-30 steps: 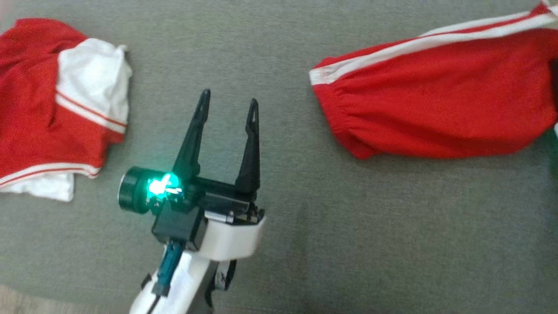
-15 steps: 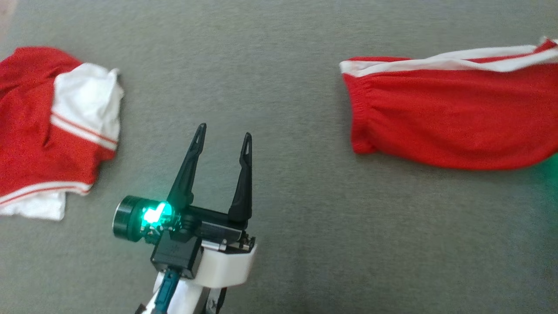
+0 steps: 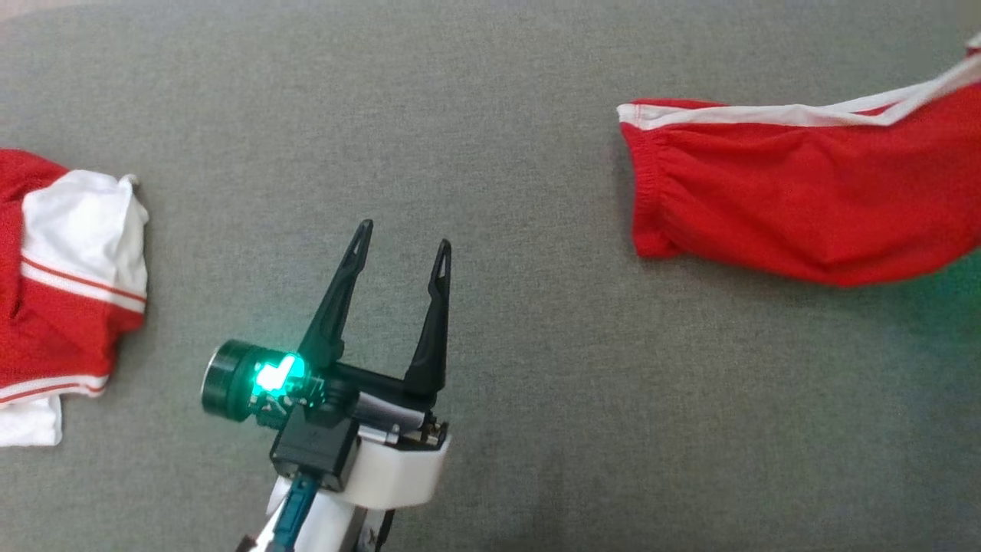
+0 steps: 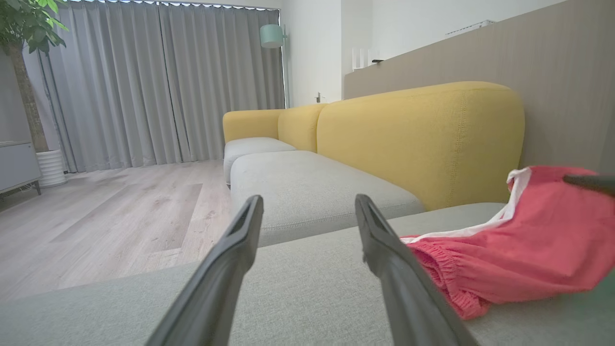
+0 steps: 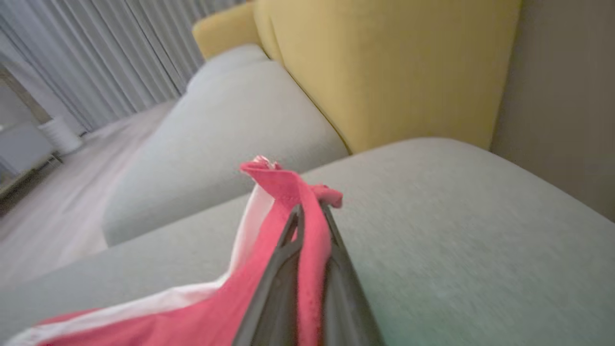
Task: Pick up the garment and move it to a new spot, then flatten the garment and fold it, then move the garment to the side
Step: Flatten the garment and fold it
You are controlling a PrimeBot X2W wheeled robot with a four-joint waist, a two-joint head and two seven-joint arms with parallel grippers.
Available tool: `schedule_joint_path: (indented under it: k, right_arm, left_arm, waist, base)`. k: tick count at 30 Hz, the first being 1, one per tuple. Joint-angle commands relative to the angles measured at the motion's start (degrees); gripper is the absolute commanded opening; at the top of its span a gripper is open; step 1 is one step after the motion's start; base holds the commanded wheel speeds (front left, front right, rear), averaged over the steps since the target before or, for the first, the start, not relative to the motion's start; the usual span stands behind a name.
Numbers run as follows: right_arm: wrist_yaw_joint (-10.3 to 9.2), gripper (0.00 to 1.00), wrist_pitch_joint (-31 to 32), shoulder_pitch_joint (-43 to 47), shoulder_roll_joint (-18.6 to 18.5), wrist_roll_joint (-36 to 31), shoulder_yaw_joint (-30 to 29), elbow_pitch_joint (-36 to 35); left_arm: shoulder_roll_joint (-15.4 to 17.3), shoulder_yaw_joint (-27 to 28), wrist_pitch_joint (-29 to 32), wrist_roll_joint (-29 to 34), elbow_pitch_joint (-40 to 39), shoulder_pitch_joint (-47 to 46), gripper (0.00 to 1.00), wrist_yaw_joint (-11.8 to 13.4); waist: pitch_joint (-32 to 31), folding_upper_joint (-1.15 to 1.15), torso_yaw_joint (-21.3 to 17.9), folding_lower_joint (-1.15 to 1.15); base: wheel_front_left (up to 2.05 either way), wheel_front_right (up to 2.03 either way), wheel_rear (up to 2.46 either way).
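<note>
Relocation underway: shorts (image 3: pixel 789 199) dragged further from red-white garment (image 3: pixel 69 291), pinched in right gripper (image 5: pixel 311 211) fingers; left gripper (image 3: pixel 405 234) fingers wide, empty.

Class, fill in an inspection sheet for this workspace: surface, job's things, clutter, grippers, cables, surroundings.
Surface: grey sofa cushion, fabric, flat.
Job's things: red garment with white stripes, stretched out at the right, one end raised off the cushion.
Clutter: red and white garment, crumpled at the left edge.
Grippers: left gripper open and empty, over bare cushion; right gripper shut on the red garment's end.
Cables: teal plug and cable at the left wrist.
Surroundings: yellow sofa back, grey curtains, wooden floor, potted plant.
</note>
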Motion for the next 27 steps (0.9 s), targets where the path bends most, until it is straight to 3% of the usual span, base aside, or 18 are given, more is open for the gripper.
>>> schedule_joint_path:
  k: [1,6,12,19,20,21,22,27]
  right_arm:
    - [-0.04,0.00,-1.16,0.51,-0.63,-0.28,0.91,-3.68]
    - [-0.04,0.00,-2.16,2.86,2.96,-2.63,2.41,-15.42]
    - [-0.04,0.00,-0.23,6.44,11.25,-9.11,6.17,-27.51]
    - [-0.04,0.00,0.68,11.65,19.46,-15.80,14.46,-28.04]
    - [-0.04,0.11,0.33,12.21,20.09,-15.65,15.57,-27.48]
    - [-0.04,0.89,0.00,12.68,20.56,-15.09,16.78,-27.12]
    - [-0.04,1.00,-0.77,13.06,20.86,-14.46,17.65,-27.09]
    - [-0.04,1.00,-5.69,16.08,19.75,-13.18,18.17,-28.55]
  left_arm:
    - [-0.07,2.11,-0.27,0.60,-1.36,0.39,1.00,-0.17]
    - [-0.27,2.66,-0.27,0.59,-0.69,1.53,1.00,-0.42]
    - [-0.81,2.64,-0.27,0.68,-0.09,1.96,1.00,-1.07]
    - [-1.59,2.67,-0.27,0.63,0.13,1.91,1.00,-1.48]
    - [-1.68,2.70,-0.27,0.63,0.17,1.95,1.00,-1.51]
    - [-1.77,2.78,-0.27,0.63,0.19,2.02,1.00,-1.49]
    - [-1.84,2.90,-0.27,0.60,0.18,2.13,1.00,-1.45]
    - [-2.11,3.62,-0.27,0.31,0.16,3.19,1.00,-1.50]
  waist:
    - [-0.63,0.00,0.31,0.00]
    - [-2.22,0.00,1.35,0.00]
    - [-2.70,0.00,3.59,0.00]
    - [-2.49,0.00,6.48,0.00]
    - [-2.63,0.00,6.73,0.00]
    - [-2.81,0.00,6.92,0.00]
    - [-3.04,0.00,7.04,0.00]
    - [-4.85,0.00,7.38,0.00]
  base:
    - [0.00,0.00,0.00]
    - [0.00,0.00,0.00]
    - [0.00,0.00,0.00]
    - [0.00,0.00,0.00]
    - [0.00,0.00,0.00]
    - [0.00,0.00,0.00]
    - [0.00,0.00,0.00]
    - [0.00,0.00,0.00]
